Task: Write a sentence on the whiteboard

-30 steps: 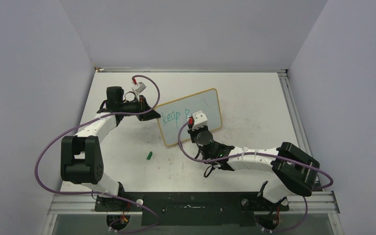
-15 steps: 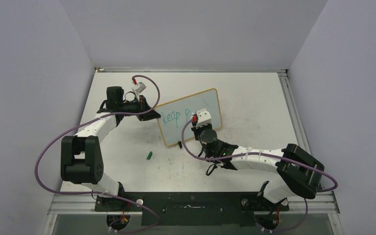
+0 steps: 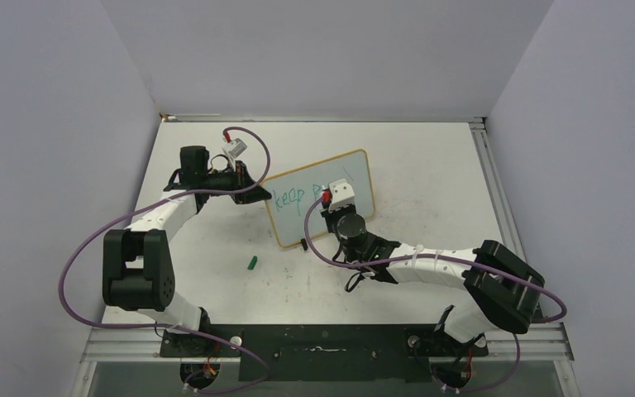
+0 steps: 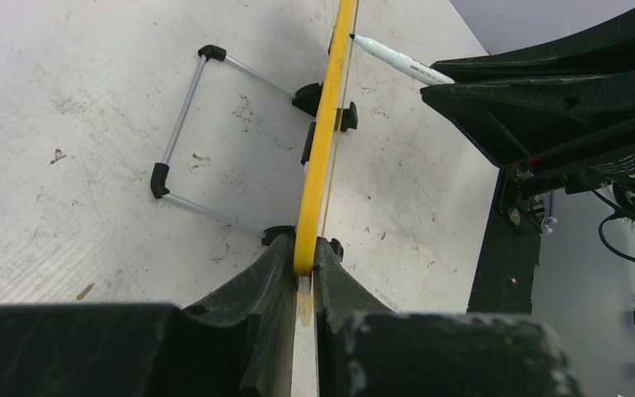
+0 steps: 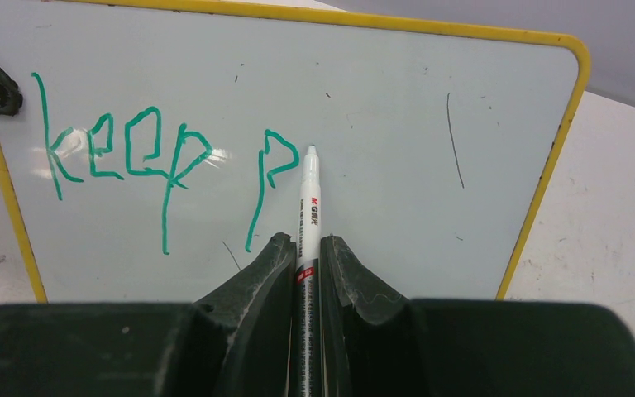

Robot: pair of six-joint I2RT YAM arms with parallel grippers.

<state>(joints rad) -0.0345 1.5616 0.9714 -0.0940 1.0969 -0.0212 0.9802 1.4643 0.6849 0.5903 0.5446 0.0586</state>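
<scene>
The whiteboard (image 3: 293, 223), white with a yellow frame, stands tilted at the table's middle. The sentence (image 5: 132, 153) reads "keep p" in teal-green on its upper left, and shows small in the top view (image 3: 288, 196). My left gripper (image 4: 304, 248) is shut on the board's yellow left edge (image 4: 322, 149); in the top view it sits at the board's left corner (image 3: 258, 192). My right gripper (image 5: 306, 244) is shut on a white marker (image 5: 308, 198). The marker's tip is at the board just right of the "p". The marker also shows in the left wrist view (image 4: 397, 59).
A small green marker cap (image 3: 252, 263) lies on the table left of the board's near corner. The board's wire stand (image 4: 182, 124) and black clip feet (image 4: 307, 98) rest behind it. A thin dark stroke (image 5: 455, 141) marks the board's right part.
My right gripper has moved a little right and up along the board with the marker. The left arm and the board have not moved.
</scene>
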